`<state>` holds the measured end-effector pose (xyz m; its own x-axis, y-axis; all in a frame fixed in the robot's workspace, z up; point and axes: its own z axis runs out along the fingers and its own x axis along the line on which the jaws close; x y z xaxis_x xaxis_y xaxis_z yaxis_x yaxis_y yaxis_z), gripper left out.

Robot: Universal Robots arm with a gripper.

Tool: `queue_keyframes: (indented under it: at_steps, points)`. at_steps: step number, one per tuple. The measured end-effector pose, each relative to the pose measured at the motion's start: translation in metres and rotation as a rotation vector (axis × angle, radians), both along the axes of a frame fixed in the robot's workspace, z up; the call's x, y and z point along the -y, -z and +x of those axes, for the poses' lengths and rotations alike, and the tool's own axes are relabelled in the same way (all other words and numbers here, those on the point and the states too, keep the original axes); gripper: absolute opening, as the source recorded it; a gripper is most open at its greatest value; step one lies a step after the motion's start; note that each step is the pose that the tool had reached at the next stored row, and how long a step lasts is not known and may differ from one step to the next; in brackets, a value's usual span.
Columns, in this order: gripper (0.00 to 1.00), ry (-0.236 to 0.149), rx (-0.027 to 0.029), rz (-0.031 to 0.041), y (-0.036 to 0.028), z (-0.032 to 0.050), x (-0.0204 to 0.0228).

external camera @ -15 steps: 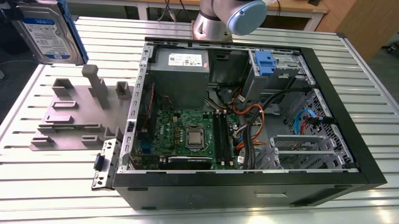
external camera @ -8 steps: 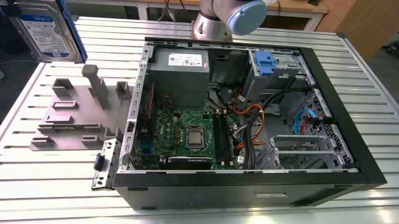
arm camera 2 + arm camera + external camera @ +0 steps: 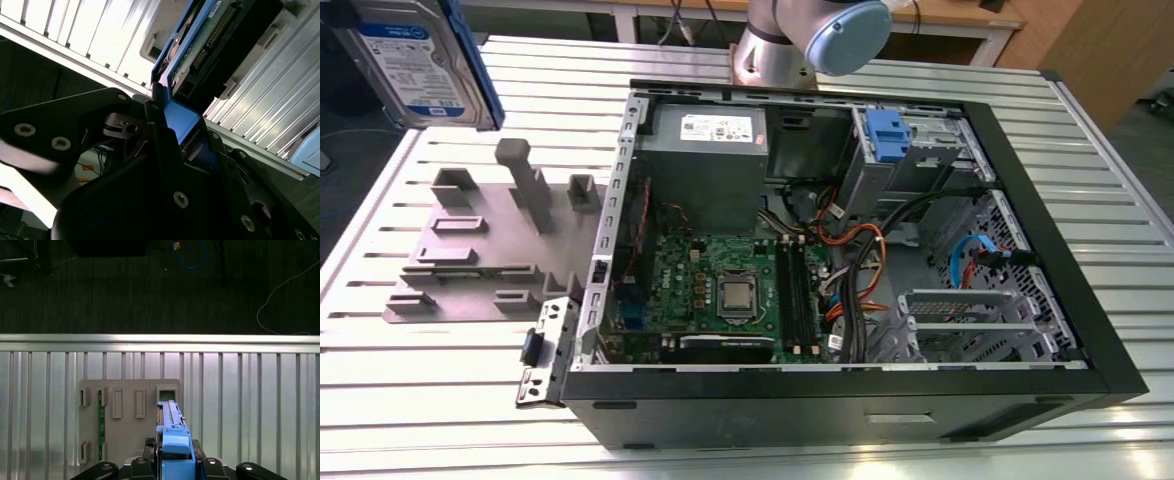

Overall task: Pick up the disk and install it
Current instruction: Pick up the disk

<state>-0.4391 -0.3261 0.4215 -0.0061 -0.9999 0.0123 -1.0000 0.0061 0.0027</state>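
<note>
Now the disk (image 3: 416, 60) is up in the air at the exterior view's left, over the grey stand's (image 3: 487, 245) side of the table (image 3: 1121, 200). It is well apart from the open computer case (image 3: 854, 250). In the second wrist view, the claw (image 3: 179, 121) seems to squeeze the disk's blue end.

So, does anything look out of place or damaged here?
Nothing stands out. The silver hard drive in blue plastic rails sits straight in the black gripper, clear of the grey slotted stand; the open black computer case lies flat.
</note>
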Motion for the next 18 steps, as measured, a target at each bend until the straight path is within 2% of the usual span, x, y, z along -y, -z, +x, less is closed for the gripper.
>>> queue_keyframes:
  at_steps: [18]
  points:
    - [0.36, 0.0, -0.0001, -0.0016, -0.0009, 0.0, 0.0015]
